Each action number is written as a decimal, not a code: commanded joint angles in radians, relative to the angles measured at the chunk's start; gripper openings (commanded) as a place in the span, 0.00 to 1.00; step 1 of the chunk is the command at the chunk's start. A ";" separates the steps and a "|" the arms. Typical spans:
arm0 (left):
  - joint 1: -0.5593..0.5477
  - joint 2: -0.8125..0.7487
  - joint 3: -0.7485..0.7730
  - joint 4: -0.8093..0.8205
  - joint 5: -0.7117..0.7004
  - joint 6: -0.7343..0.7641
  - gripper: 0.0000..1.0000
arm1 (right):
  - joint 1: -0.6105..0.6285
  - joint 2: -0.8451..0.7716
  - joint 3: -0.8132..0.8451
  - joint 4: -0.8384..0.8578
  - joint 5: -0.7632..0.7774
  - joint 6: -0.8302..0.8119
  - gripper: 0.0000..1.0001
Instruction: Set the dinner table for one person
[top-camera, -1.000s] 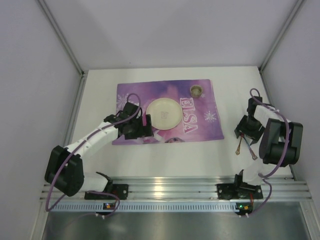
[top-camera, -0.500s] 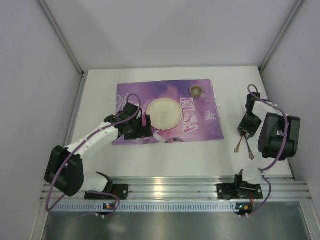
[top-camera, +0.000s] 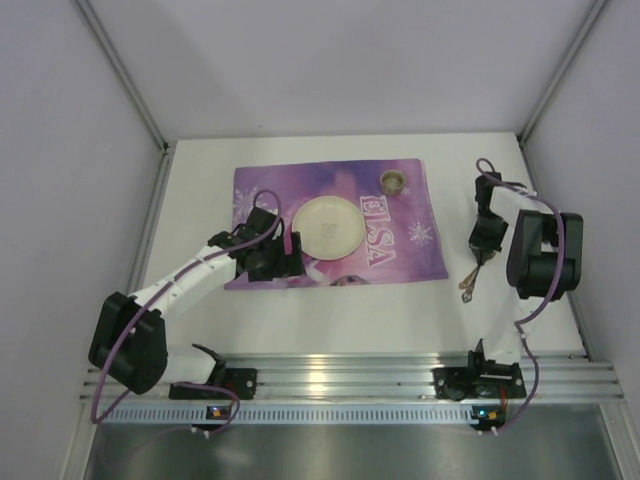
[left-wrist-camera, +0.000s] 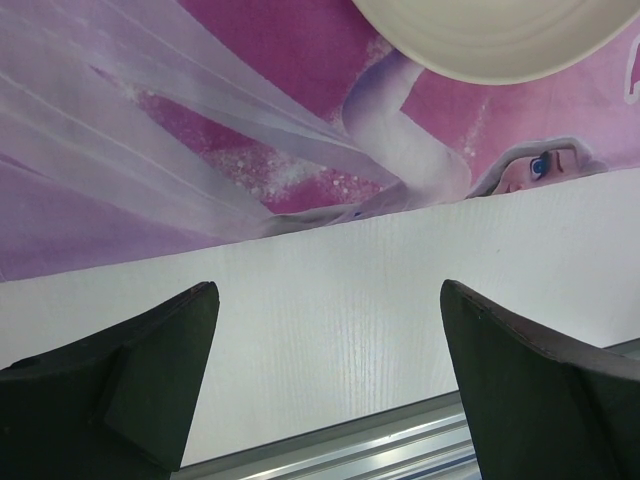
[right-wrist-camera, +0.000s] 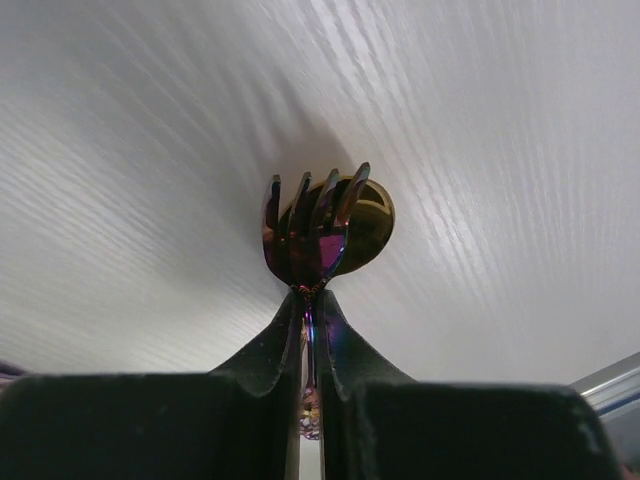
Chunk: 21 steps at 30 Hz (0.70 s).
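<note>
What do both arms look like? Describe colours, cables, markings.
Left arm and right arm: white links, black joints, a purple cable looping along each. Left end effector and right end effector: black, tapered fingers. No markings legible.

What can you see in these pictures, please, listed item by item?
table: one, white, beneath everything
placemat: one, purple with "ELSA" lettering, flat on the middle of the table
plate: one, cream, on the placemat, left of the lettering
cup: one, small, brownish gold, at the placemat's far right corner
fork: one, iridescent purple and gold, its handle pinched in the right claw, right of the placemat
spoon: one, gold, directly behind the fork's prongs; cannot tell whether it is gripped too
left claw: one, black, open, over the placemat's near edge by the plate
right claw: one, black, shut on the fork
</note>
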 joint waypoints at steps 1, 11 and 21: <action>-0.003 -0.018 0.016 0.034 -0.008 -0.014 0.98 | 0.046 0.094 0.090 0.074 -0.036 0.021 0.00; -0.003 -0.033 0.031 0.003 -0.026 -0.006 0.97 | 0.118 0.180 0.276 0.028 -0.059 0.002 0.12; -0.003 -0.053 0.042 -0.017 -0.036 -0.006 0.97 | 0.125 -0.001 0.168 0.046 -0.046 -0.034 0.38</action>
